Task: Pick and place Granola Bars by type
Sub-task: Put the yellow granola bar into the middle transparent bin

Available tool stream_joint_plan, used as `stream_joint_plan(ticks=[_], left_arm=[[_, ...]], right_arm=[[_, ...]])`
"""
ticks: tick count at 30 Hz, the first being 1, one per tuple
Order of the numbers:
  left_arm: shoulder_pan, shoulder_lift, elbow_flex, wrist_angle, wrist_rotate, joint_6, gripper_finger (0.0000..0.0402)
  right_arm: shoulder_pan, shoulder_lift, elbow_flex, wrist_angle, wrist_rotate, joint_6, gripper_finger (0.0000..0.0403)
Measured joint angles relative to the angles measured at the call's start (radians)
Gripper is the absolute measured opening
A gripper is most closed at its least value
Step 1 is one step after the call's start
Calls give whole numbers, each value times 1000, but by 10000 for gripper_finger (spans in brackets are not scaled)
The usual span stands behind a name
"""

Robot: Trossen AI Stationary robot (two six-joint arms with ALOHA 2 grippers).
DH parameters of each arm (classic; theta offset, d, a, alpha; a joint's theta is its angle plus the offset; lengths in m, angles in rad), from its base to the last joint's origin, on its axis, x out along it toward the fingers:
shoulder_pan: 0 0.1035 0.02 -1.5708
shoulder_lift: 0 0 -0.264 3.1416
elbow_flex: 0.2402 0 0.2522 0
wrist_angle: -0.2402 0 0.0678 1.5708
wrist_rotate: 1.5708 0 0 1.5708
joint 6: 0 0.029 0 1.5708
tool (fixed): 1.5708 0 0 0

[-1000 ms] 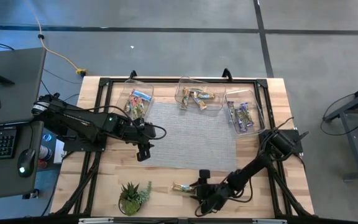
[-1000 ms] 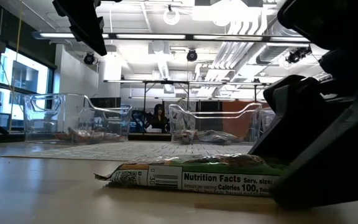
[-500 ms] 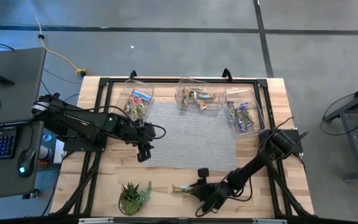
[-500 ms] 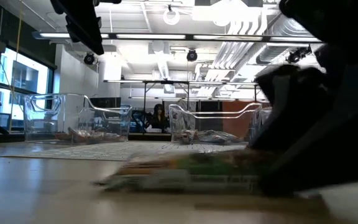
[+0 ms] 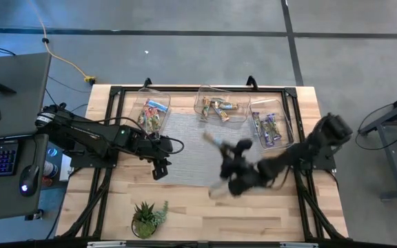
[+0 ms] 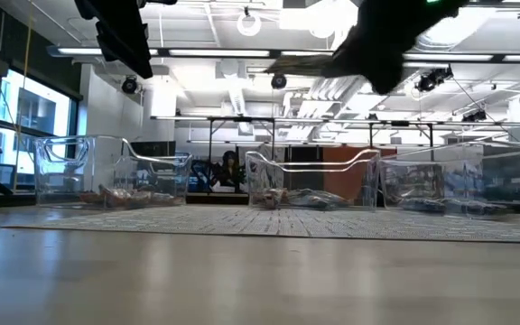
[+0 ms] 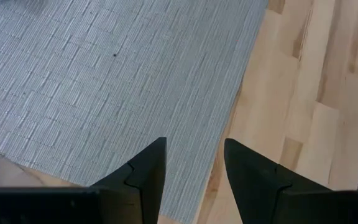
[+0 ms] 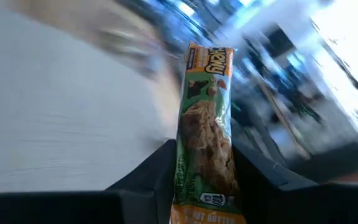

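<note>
A green-orange granola bar (image 8: 206,118) sits between the fingers of my right gripper (image 8: 204,150), which is shut on it. In the high view that gripper (image 5: 230,169) is blurred, raised above the grey mat's (image 5: 205,148) near right part. The low view shows it as a dark shape (image 6: 388,41) high over the table. My left gripper (image 7: 194,163) is open and empty, hovering over the mat's near left corner (image 5: 159,169). Other bars lie in three clear tubs at the table's far edge: left (image 5: 153,112), middle (image 5: 218,107), right (image 5: 270,127). My right gripper pinches the green-orange bar between its two fingers (image 8: 161,168) at the bar's one end (image 8: 199,186). The fingers lie one on each long edge, and the rest of the bar sticks out past the fingertips. The bar is lifted clear of the table.
A small potted plant (image 5: 147,218) stands on the bare wood near the table's near left edge. The three tubs (image 6: 310,181) line the far side of the mat. Black frame rails (image 5: 109,138) run along the table's sides.
My right gripper has swung quickly up from the table's near edge toward the far side, over the mat, carrying the green-orange bar. The bar lay flat on the wood and is now lifted clear. The left arm kept still.
</note>
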Motion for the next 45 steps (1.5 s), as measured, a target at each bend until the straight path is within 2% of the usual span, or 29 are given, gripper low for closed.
stream_joint_plan(ticks=[3, 5, 7, 11, 12, 14, 17, 21, 36, 42, 45], left_arm=[[0, 0, 0, 0, -2, 0, 156], [0, 0, 0, 0, -3, 1, 156], [0, 0, 0, 0, -3, 4, 156], [0, 0, 0, 0, -4, 7, 156], [0, 0, 0, 0, -5, 7, 156], [0, 0, 0, 0, -7, 7, 156], [0, 0, 0, 0, -7, 8, 156], [0, 0, 0, -1, -7, 9, 156], [0, 0, 0, -6, -2, 10, 156], [0, 0, 0, -6, -3, 10, 156], [0, 0, 0, -6, -3, 10, 156]], right_arm=[[-136, -100, -1, -82, 31, 34, 123], [-251, -160, 0, -104, -39, 72, 123], [-383, -200, 0, -106, -208, 95, 123], [-637, -206, 0, -102, -666, 51, 123], [-688, -191, 0, -99, -739, 47, 122], [-770, -160, 0, -97, -818, 40, 120], [-843, -115, 0, -97, -838, 17, 118], [-884, -75, 0, -95, -885, 3, 118], [-889, -45, 0, -89, -838, -21, 120], [-889, -46, 1, -88, -840, -28, 120], [-889, -46, 1, -88, -878, -79, 119]])
